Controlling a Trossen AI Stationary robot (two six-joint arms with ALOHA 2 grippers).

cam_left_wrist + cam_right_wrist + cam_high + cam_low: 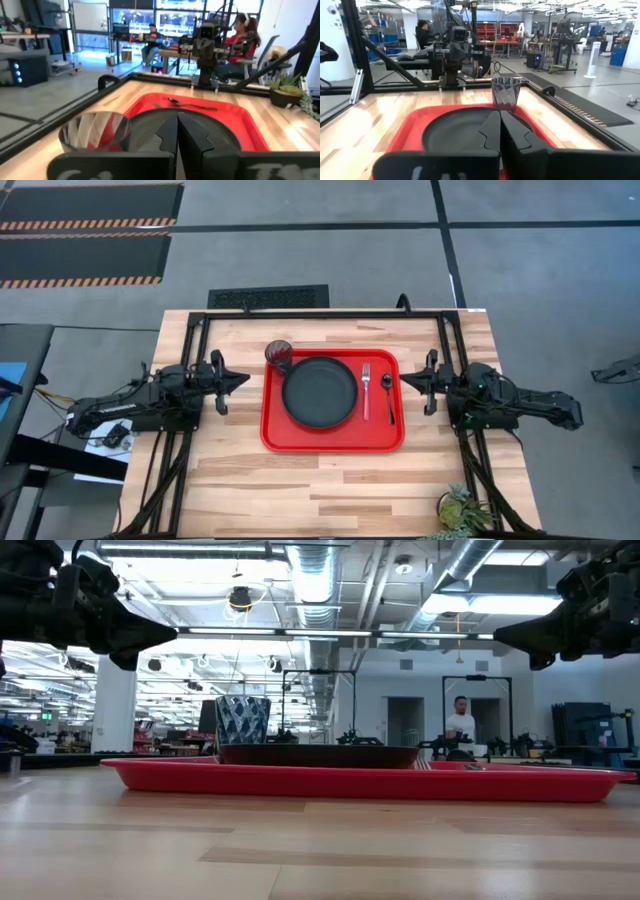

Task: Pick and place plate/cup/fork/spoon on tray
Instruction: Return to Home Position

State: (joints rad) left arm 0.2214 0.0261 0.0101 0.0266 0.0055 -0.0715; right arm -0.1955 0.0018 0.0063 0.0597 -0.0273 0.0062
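Note:
The red tray (pixel 275 435) lies in the middle of the table. On it rest the black plate (pixel 319 391), the cup (pixel 278 355) upright at its far left corner, the fork (pixel 365 390) and the dark spoon (pixel 388 395) right of the plate. My left gripper (pixel 243 380) is shut and empty, left of the tray and above the table. My right gripper (pixel 406 381) is shut and empty, right of the tray. In the left wrist view the cup (pixel 95 131) and plate (pixel 150 130) lie ahead; in the right wrist view the plate (pixel 460 130) and cup (pixel 505 92) too.
A potted plant (pixel 462 512) stands at the table's near right corner. A black frame (pixel 330 314) runs along the table's far edge and down both sides. People sit and stand in the room beyond the table (pixel 460 725). Bare wood lies near the front edge (pixel 330 490).

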